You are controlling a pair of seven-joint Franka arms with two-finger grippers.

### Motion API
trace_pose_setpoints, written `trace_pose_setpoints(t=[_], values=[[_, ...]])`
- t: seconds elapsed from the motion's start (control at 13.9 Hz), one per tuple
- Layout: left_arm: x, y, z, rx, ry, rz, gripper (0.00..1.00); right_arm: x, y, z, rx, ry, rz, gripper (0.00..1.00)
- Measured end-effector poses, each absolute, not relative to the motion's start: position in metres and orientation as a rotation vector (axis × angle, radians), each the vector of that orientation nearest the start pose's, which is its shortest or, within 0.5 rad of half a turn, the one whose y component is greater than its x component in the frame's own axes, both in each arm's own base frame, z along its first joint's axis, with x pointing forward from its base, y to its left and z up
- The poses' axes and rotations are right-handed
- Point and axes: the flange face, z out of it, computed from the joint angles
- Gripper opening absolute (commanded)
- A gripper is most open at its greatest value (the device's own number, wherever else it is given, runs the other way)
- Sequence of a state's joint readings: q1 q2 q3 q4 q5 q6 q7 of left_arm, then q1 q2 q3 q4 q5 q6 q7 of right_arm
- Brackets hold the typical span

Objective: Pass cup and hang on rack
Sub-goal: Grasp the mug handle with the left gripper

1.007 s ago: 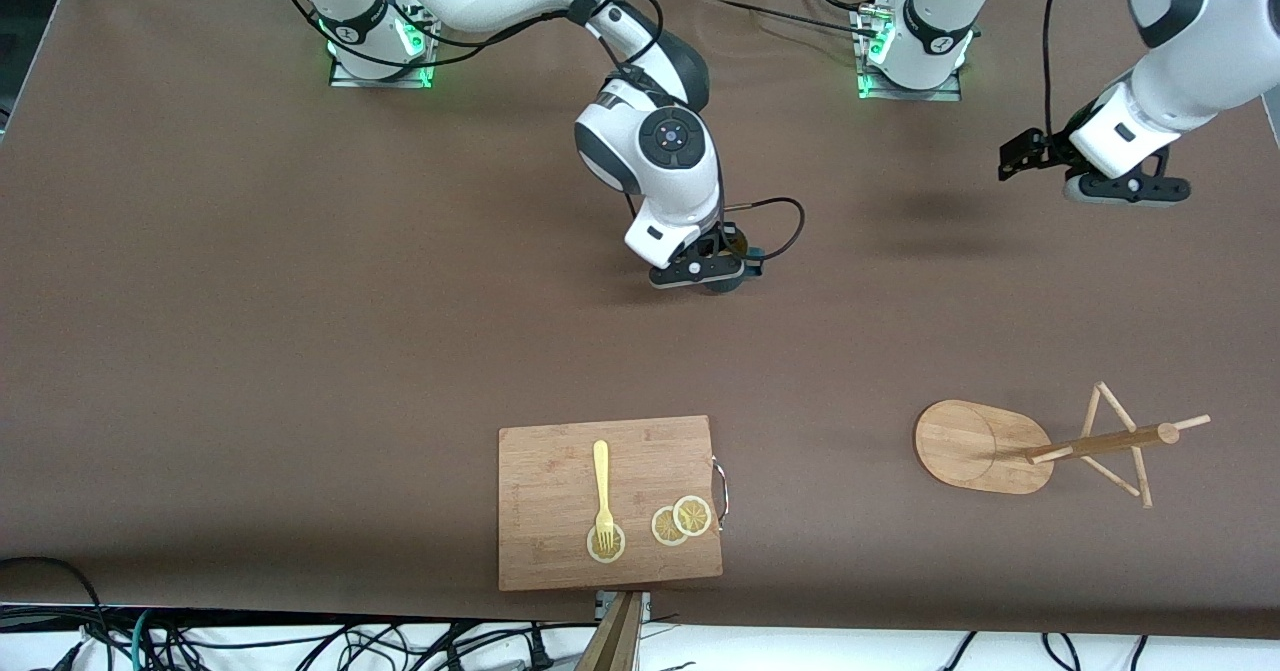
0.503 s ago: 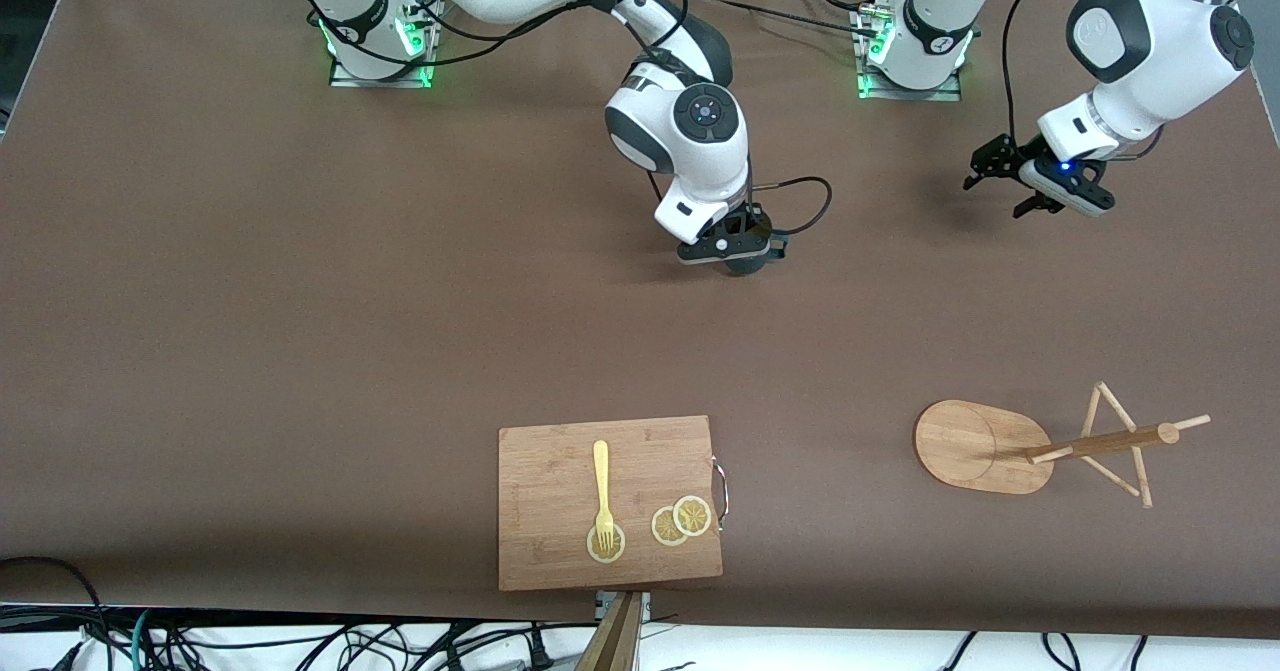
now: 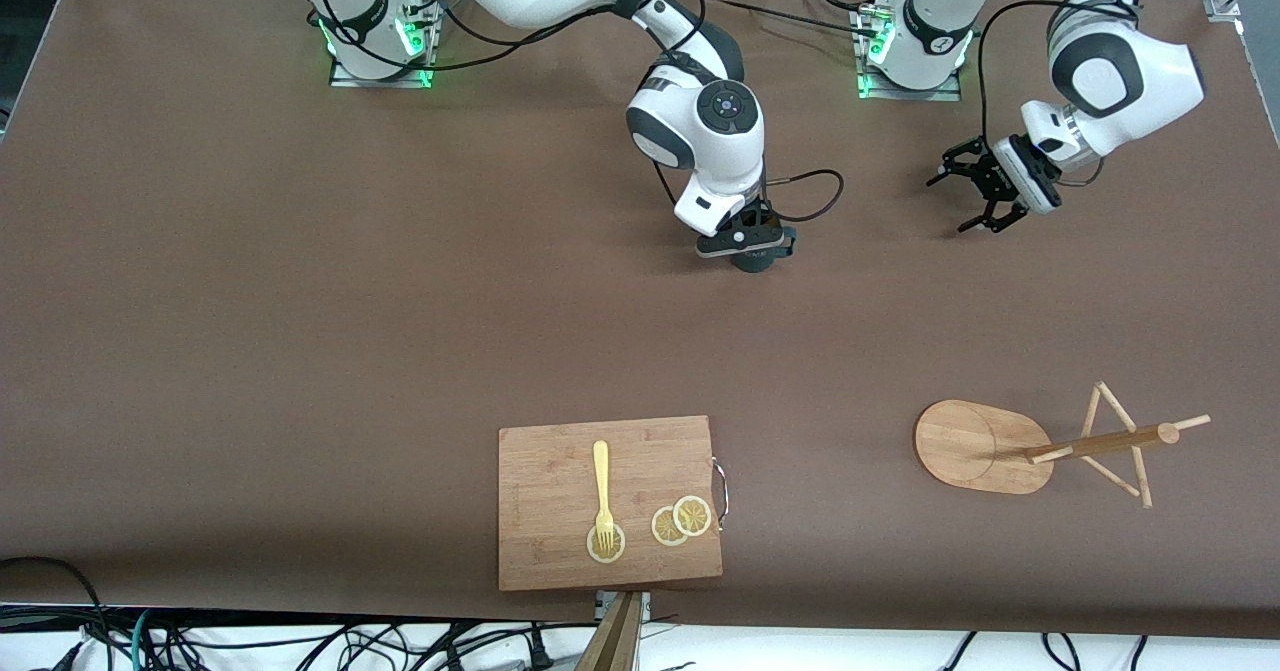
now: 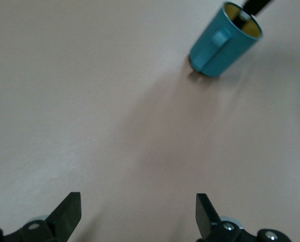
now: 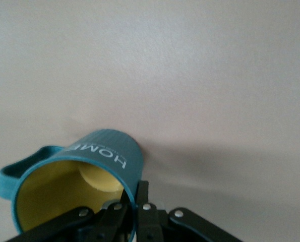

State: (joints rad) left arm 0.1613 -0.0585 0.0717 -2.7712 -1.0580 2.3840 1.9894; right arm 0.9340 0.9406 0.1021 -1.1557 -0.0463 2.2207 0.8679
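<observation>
- The cup (image 3: 757,256) stands on the tabletop (image 3: 300,301) near its middle, teal outside, yellow inside.
- The right gripper (image 3: 745,242) pinches the cup's rim, one finger inside.
- The left gripper (image 3: 968,186) hangs over bare tabletop toward the left arm's end, fingers spread wide, pointing steeply down, short of the cup.
- The rack (image 3: 1040,445) stands nearer the front camera.

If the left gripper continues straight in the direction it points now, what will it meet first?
Most likely the bare tabletop, short of the cup held by the right gripper. The left gripper, open, points steeply down, and only bare table shows between it and the cup.
</observation>
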Motion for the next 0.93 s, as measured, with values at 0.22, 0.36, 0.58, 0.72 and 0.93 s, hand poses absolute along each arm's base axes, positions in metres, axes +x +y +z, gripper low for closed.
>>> trace_pose_setpoints(t=[0.22,0.36,0.58,0.72,0.93], values=[[0.338,0.066,0.194,2.184,-1.197,0.678,1.0,0.417,0.658,0.236,-3.009,-0.233,-0.073,1.0],[0.336,0.059,0.185,2.095,-1.259,0.791,1.0,0.423,0.652,0.234,-3.032,-0.223,-0.071,1.0],[0.326,0.044,0.156,1.978,-1.27,0.908,1.0,0.438,0.648,0.256,-3.056,-0.198,-0.069,1.0],[0.318,0.033,0.132,1.927,-1.228,0.925,1.0,0.453,0.64,0.288,-3.061,-0.165,-0.072,1.0],[0.332,0.015,0.113,1.864,-1.197,0.909,1.0,0.471,0.62,0.332,-3.082,-0.117,-0.059,1.0]])
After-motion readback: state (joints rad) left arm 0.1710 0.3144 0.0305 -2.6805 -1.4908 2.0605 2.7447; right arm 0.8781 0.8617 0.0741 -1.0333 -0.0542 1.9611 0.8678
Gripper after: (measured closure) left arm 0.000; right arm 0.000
